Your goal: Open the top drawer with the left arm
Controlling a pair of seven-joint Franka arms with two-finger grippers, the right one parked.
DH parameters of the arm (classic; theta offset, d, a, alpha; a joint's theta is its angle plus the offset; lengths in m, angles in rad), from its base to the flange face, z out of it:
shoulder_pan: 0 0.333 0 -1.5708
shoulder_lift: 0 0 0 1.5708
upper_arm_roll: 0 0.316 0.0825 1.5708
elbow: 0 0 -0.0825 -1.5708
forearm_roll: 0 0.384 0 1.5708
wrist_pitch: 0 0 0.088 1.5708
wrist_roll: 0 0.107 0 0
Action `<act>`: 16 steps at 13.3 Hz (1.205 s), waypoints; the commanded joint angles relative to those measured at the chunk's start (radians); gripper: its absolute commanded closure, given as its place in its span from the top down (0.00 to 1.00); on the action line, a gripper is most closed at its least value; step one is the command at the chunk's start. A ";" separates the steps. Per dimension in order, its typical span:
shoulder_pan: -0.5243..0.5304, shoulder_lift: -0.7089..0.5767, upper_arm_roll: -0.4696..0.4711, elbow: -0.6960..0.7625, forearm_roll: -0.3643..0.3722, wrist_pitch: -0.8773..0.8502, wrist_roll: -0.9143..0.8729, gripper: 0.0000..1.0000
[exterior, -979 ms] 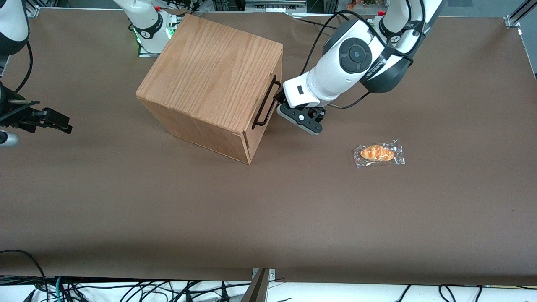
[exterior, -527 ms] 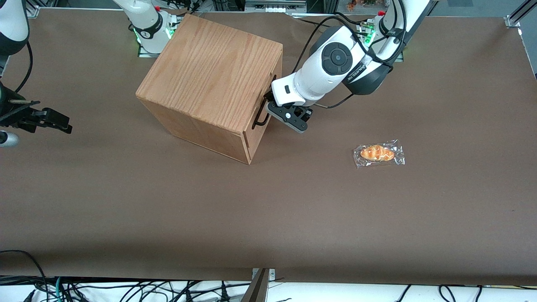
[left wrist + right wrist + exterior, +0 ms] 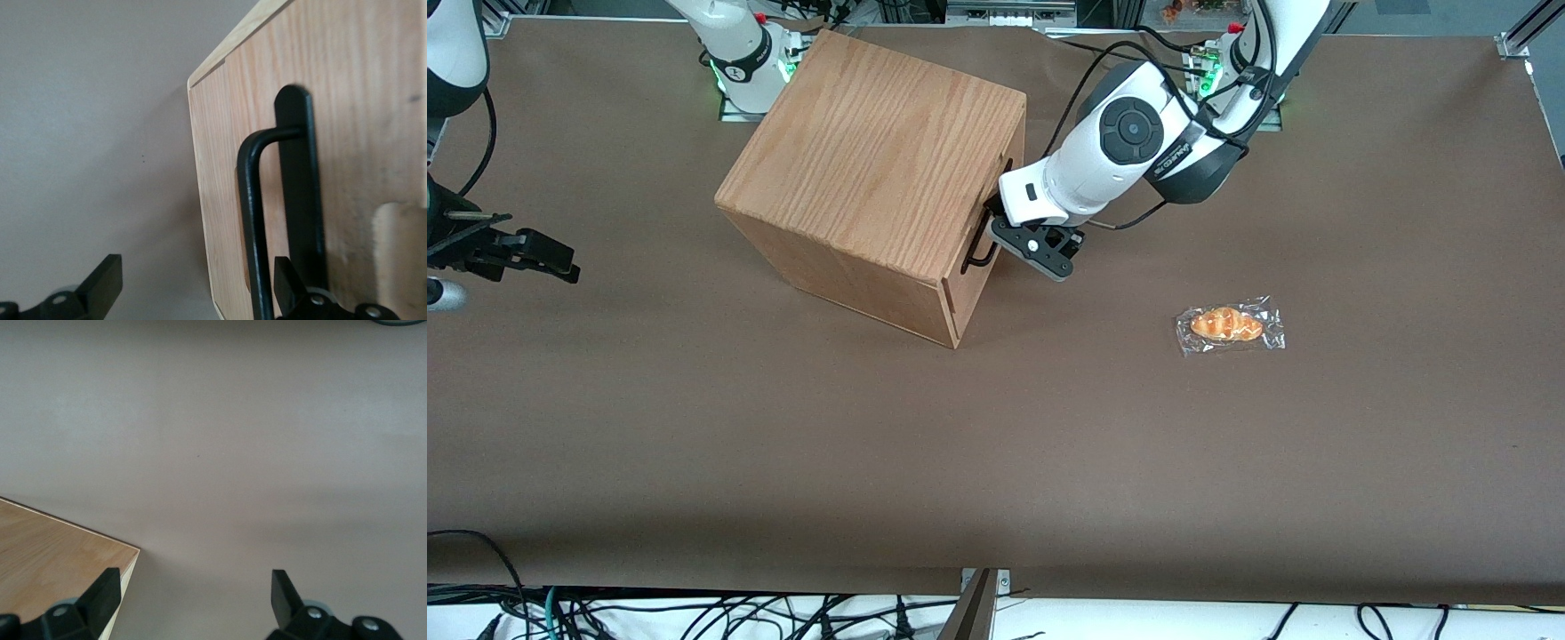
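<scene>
Now my gripper point(image 3: 996, 229) sits right against the drawer face of the wooden cabinet point(image 3: 871, 169), where half a second ago it was a shade farther out and a full second ago clearly apart from the front. The arm point(image 3: 1129, 142) has swung in toward the cabinet across those moments, and the last bit of travel is small, so I judge the approach is nearly finished.

My fingers are spread wide. In the wrist view one fingertip point(image 3: 287, 283) has slipped in between the black bar of the handle point(image 3: 252, 220) and the wood, while the other fingertip point(image 3: 103, 283) hangs out over the bare table, well clear of the bar. So the bar lies between my fingers, though off-centre, close to one of them; nothing is clamped yet.

The top drawer point(image 3: 989, 200) is shut, its front flush with the cabinet, and its handle point(image 3: 980, 253) faces my end of the table. Seen from the front camera, the cabinet stands at about eleven o'clock from the table's middle, and a wrapped bread roll point(image 3: 1227, 324) lies at roughly four o'clock from my gripper, well apart from it.

I think the next step is to close on the bar, then pull straight out. The cabinet may slide instead of the drawer.
</scene>
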 commanded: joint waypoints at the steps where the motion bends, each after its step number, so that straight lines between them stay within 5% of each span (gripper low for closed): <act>1: -0.005 -0.002 0.000 -0.024 0.082 0.017 -0.012 1.00; 16: 0.078 -0.070 0.079 -0.036 0.151 -0.170 -0.060 1.00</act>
